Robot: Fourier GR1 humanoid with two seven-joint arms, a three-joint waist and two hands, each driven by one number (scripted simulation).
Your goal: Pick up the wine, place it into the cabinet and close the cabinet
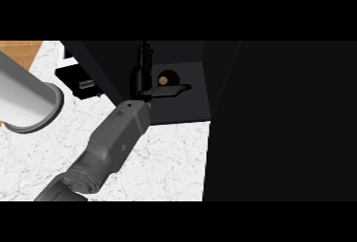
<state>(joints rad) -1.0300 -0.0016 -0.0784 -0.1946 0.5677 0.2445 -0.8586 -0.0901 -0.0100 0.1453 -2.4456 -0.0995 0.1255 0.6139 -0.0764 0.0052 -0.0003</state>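
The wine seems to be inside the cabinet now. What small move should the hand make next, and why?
Probably leave the wine where it is and draw the hand straight back out. The bottle is tilted but already inside the cabinet, the hand is right beside it, and the forearm crosses the opening, so the cabinet cannot be closed. Whether the hand grips the bottle cannot be seen.

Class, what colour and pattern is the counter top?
White with thin grey marble veins; the counter top shows best in the head view.

A big grey arm (111, 146) with smooth, blocky parts ends in a thin black hand (143, 75). A fat silver-white tube (24, 97) with a round grey end shows at the left.
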